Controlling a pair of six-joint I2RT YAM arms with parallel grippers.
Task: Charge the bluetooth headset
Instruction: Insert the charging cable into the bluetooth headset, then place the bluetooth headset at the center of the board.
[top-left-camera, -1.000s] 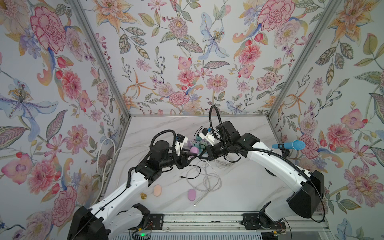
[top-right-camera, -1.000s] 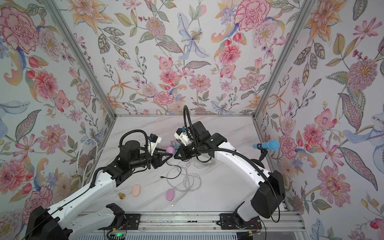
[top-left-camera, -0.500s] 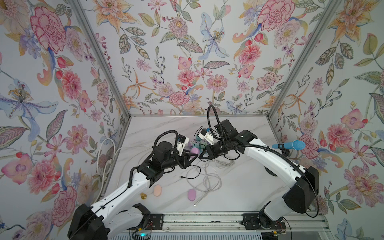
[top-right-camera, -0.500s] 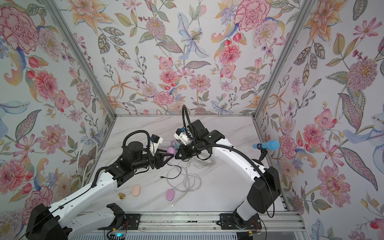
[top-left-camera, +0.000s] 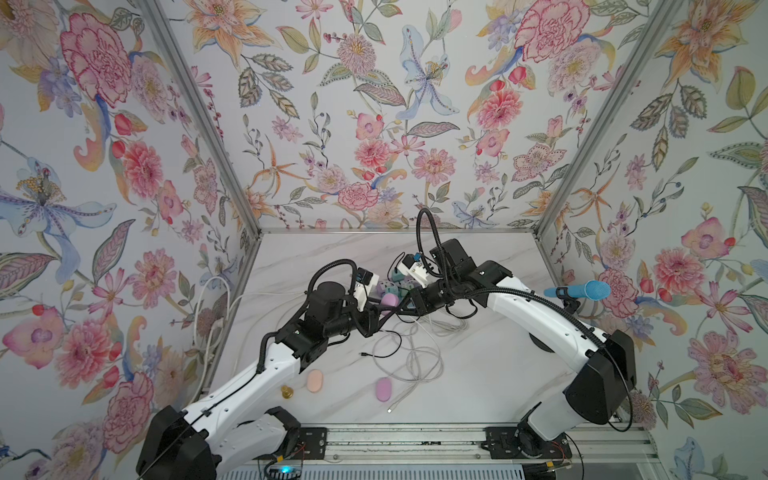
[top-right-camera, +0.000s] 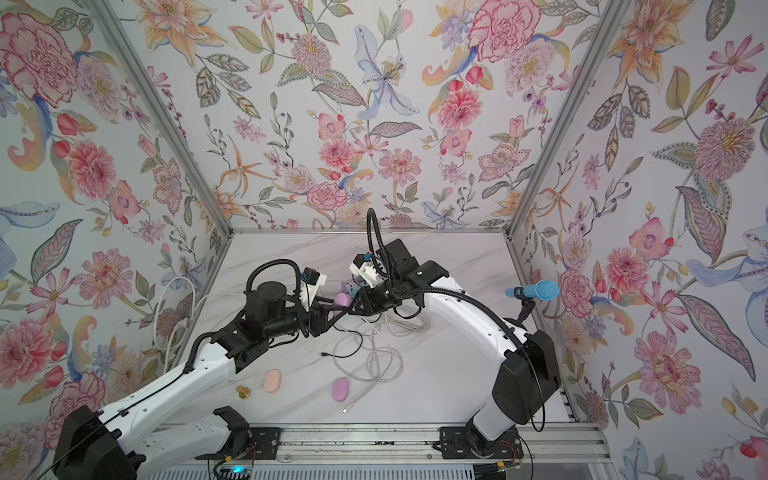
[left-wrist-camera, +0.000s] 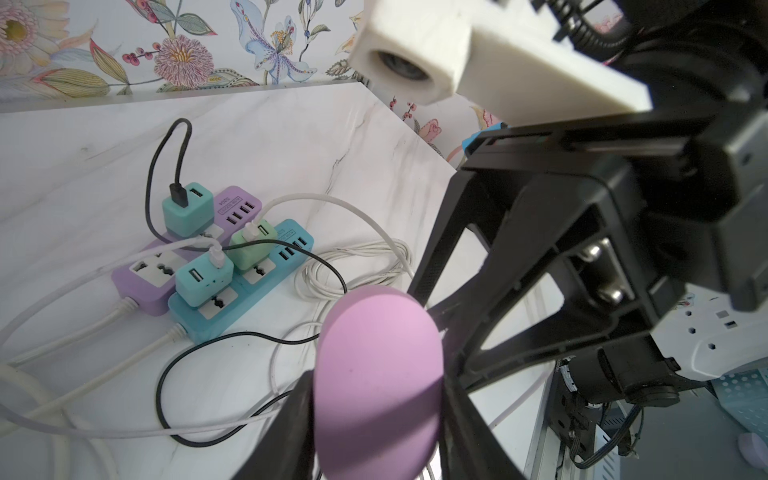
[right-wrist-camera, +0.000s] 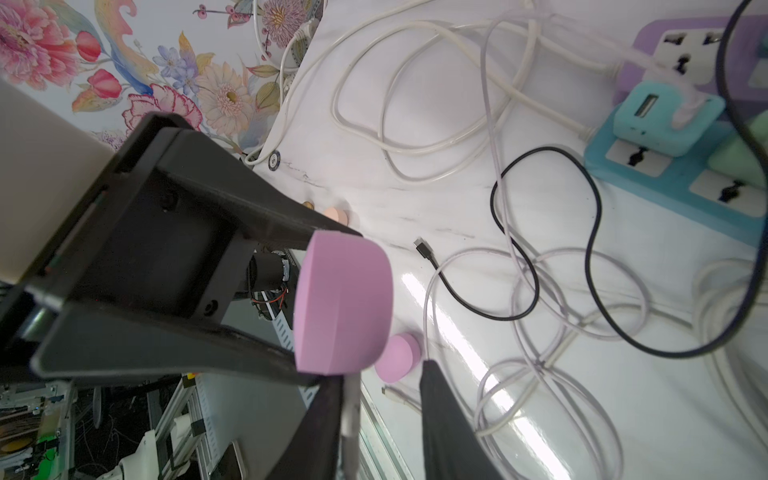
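Left claw (left-wrist-camera: 376, 386): it is gripping the pink headset case (right-wrist-camera: 343, 303) from two sides and holding it lifted over the counter (top-left-camera: 478, 374), probably so that the charging port is reachable.
Right claw (right-wrist-camera: 384, 386): its jaws are standing apart, close under the case. A thin pale cable (right-wrist-camera: 350, 415) is running along one finger and is not pinched.
Cable end: I cannot tell whether its plug is sitting in the case.
Power strips: the purple strip (left-wrist-camera: 141, 286) and the teal strip (left-wrist-camera: 220, 322) are lying side by side and carrying small chargers, so power is staying near.
Black cable plug (right-wrist-camera: 422, 246): it is resting free on the counter.
Writing: small print is showing beside the purple strip's USB ports, but it is too small to read.
Second pink case (top-left-camera: 384, 388): it is lying well apart, toward the front edge.
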